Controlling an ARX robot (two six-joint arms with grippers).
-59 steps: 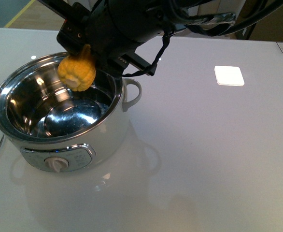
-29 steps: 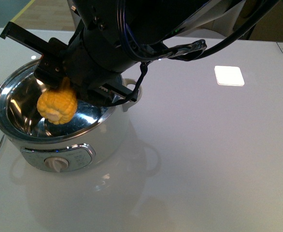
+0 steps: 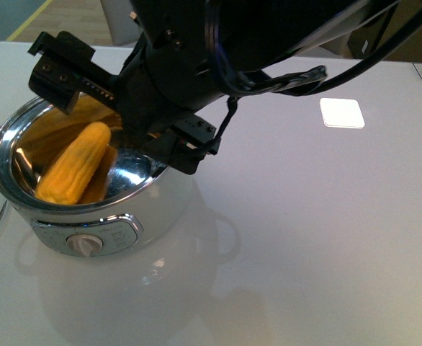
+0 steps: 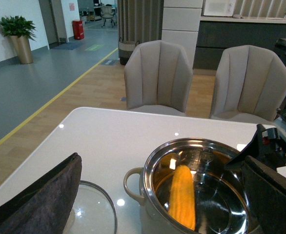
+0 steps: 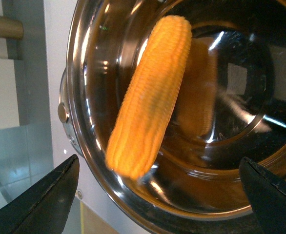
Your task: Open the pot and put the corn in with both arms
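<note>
- the white tabletop (image 3: 326, 231) carries everything and is the biggest thing in my front view.
- my right arm (image 3: 218, 50), bulky and black, reaches in from above and leans over the far side of the pot.
- the pot (image 3: 124, 216) stands on the tabletop toward my left, open, its steel inside showing; the knob panel (image 3: 86, 244) faces me.
- the glass lid (image 4: 91, 209) lies flat on the tabletop just beside the pot, on the pot's left.
- the corn (image 3: 73, 163) lies inside the pot, tilted, leaning against the inner wall with its yellow reflected in the steel; nothing has hold of it.
- my right gripper (image 5: 157, 200) hangs over the pot's mouth with its jaws spread wide and empty; in the right wrist view the corn sits free beyond the two dark fingertips (image 5: 48, 200).
- my left gripper: a dark padded finger (image 4: 40, 195) shows in the left wrist view, over the lid, and the gripper is wide open and empty.
- a small white square (image 3: 341, 112) lies flat on the tabletop well apart to my right.
</note>
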